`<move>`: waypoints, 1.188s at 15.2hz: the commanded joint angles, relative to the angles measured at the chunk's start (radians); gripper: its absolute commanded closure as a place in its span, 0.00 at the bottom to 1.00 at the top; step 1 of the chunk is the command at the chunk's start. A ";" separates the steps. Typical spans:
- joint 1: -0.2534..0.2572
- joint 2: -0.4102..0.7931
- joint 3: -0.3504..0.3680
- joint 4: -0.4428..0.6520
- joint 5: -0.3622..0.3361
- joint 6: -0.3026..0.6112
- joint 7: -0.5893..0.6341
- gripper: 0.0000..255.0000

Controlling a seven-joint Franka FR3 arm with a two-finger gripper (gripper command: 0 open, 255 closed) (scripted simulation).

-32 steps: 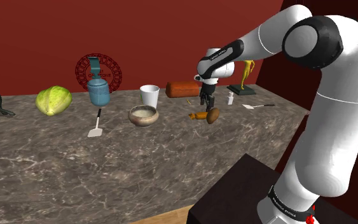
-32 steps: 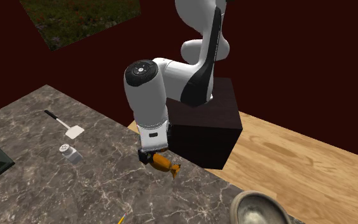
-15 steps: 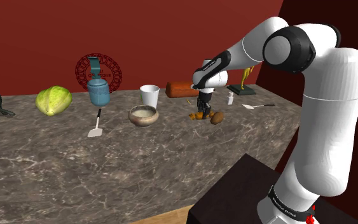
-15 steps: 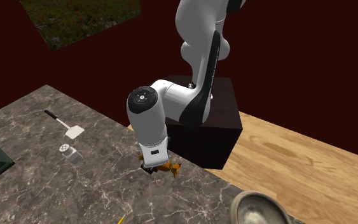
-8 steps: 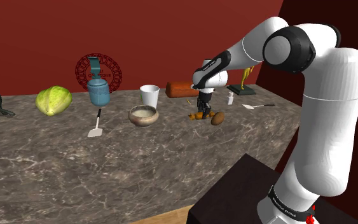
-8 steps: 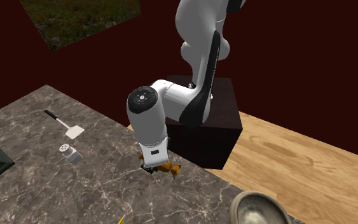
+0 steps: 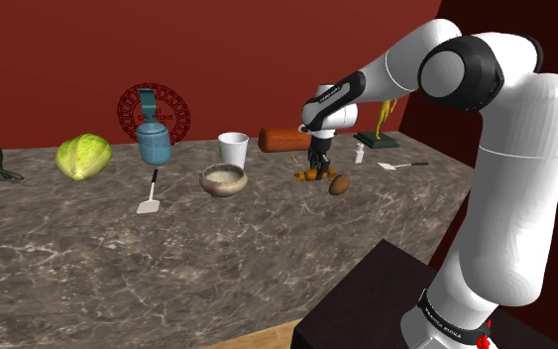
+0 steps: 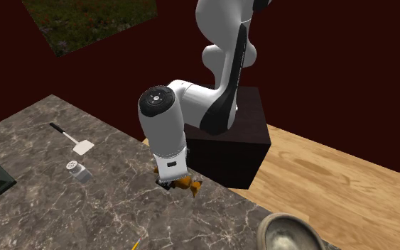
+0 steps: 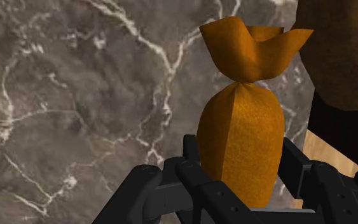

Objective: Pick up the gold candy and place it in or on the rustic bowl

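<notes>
We note fingers (image 9: 191,162) clamped on candy (image 9: 241,137) near one end; it may pivot or slip travelling to bowl (image 7: 224,180), shoulder view's 9 o'clock.

veined marble-like countertop (image 9: 75,95), matt orange candy (image 9: 241,146), wooden floor (image 8: 333,185), glossy white arm (image 7: 509,198)

Your arm (image 7: 509,198): glossy white rounded links, with dark grey caps at the joints. A black band with small white lettering runs along the forearm. A second lettered black ring circles the base, a red spot just beside it. Your gripper (image 9: 241,167): all black, blocky, with small round recesses on its body. Your stand (image 8: 241,153): a dark box.
</notes>
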 commanded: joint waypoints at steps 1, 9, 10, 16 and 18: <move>0.003 -0.016 -0.003 0.010 -0.011 -0.024 0.008 1.00; 0.012 -0.072 -0.013 0.056 -0.047 -0.119 0.033 1.00; 0.013 -0.079 -0.013 0.063 -0.051 -0.131 0.036 1.00; 0.016 -0.112 -0.017 0.108 -0.072 -0.205 0.050 1.00; 0.017 -0.121 -0.017 0.125 -0.077 -0.230 0.054 1.00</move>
